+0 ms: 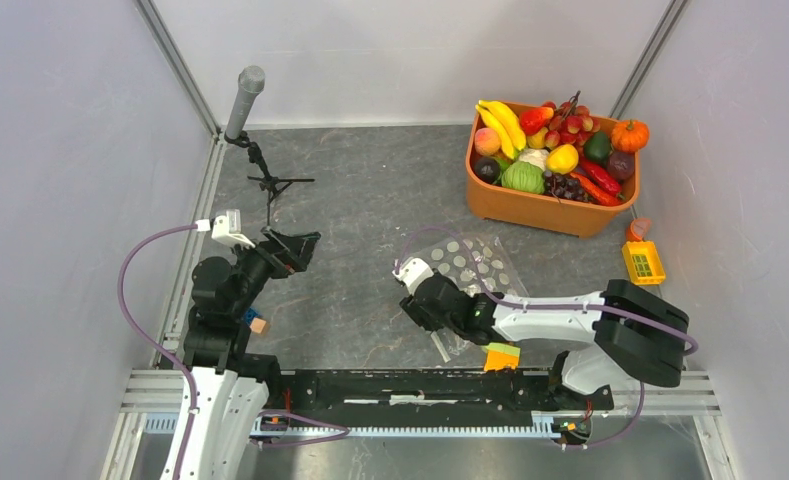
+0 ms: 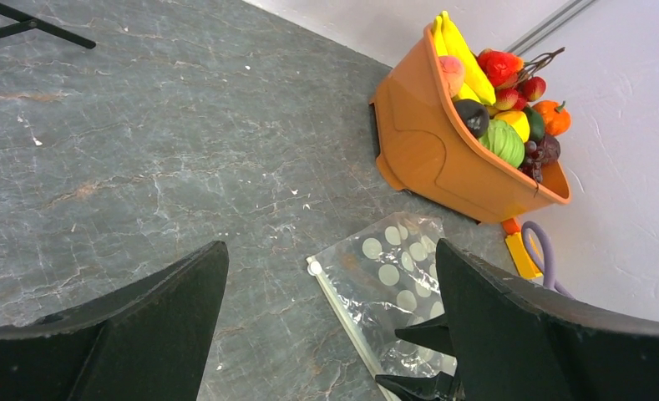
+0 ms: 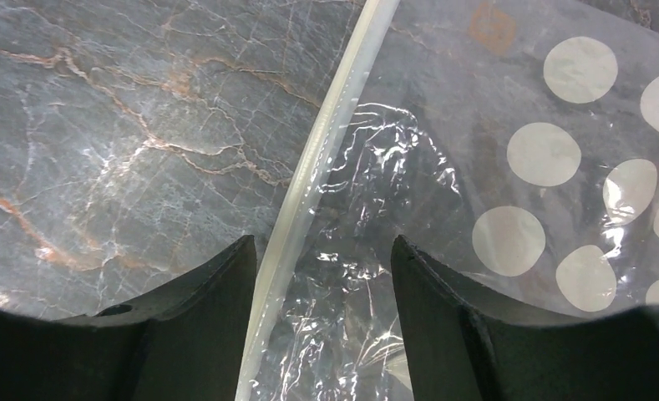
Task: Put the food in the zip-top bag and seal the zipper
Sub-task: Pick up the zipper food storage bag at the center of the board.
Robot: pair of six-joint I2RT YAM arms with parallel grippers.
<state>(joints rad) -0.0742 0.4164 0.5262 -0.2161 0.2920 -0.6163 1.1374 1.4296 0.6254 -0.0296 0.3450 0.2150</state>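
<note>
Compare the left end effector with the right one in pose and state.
The left end effector is spread wide; the right end effector stands open more narrowly. The left hangs over bare table, off to the side of the zip-top bag; the right sits low over the bag's edge, straddling the zipper. Both are open and hold nothing.

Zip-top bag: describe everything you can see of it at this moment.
The clear thin plastic zip-top bag printed with white-grey dots lies flat on the grey marbled tabletop, apparently empty, crinkled near its straight white zipper strip. The right arm's black claw hangs open over it, fingers either side of the strip; contact cannot be judged.
</note>
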